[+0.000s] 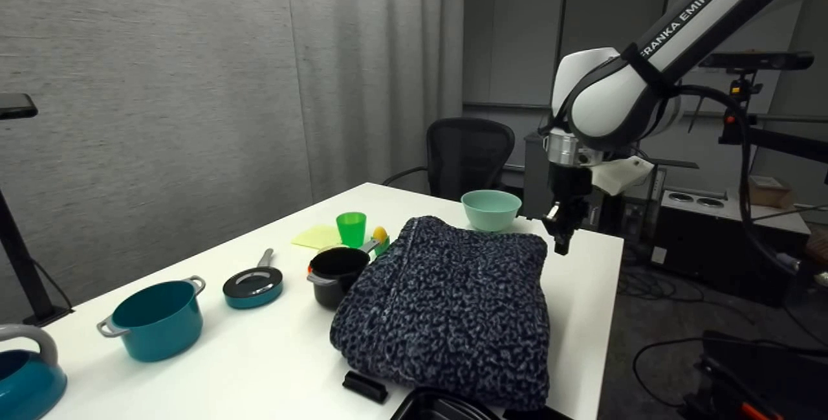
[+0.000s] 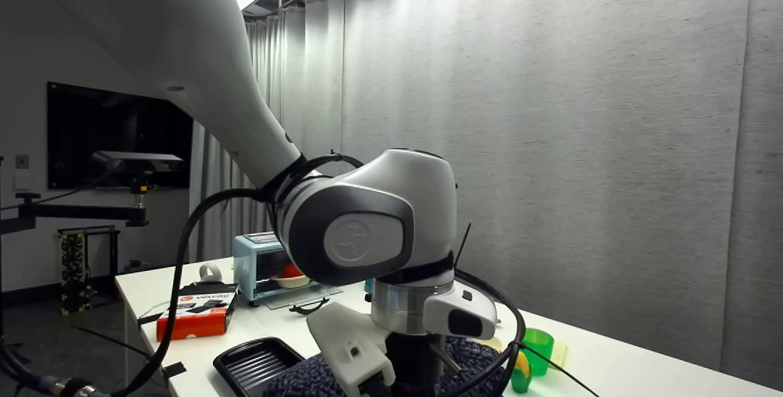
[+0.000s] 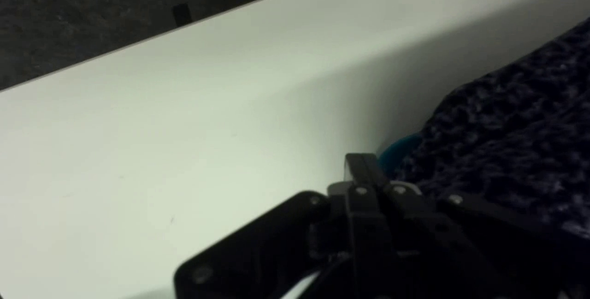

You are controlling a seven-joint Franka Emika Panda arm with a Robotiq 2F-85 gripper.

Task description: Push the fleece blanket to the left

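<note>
The fleece blanket (image 1: 453,310) is dark navy, mottled and folded into a thick pile on the white table. It is partly hidden behind the arm in an exterior view (image 2: 306,378) and fills the right side of the wrist view (image 3: 516,142). My gripper (image 1: 560,248) points down beside the blanket's edge, on the side near the bowl and the table edge. In the wrist view the fingertips (image 3: 366,158) are together with nothing between them. The blanket lies just right of them there; whether they touch it I cannot tell.
A mint bowl (image 1: 491,210) stands behind the blanket. A black pot (image 1: 336,274), green cup (image 1: 351,229), small pan (image 1: 253,287) and teal pot (image 1: 158,320) stand on its far side. A black tray (image 2: 257,363), red box (image 2: 199,311) and toaster oven (image 2: 263,268) are also on the table.
</note>
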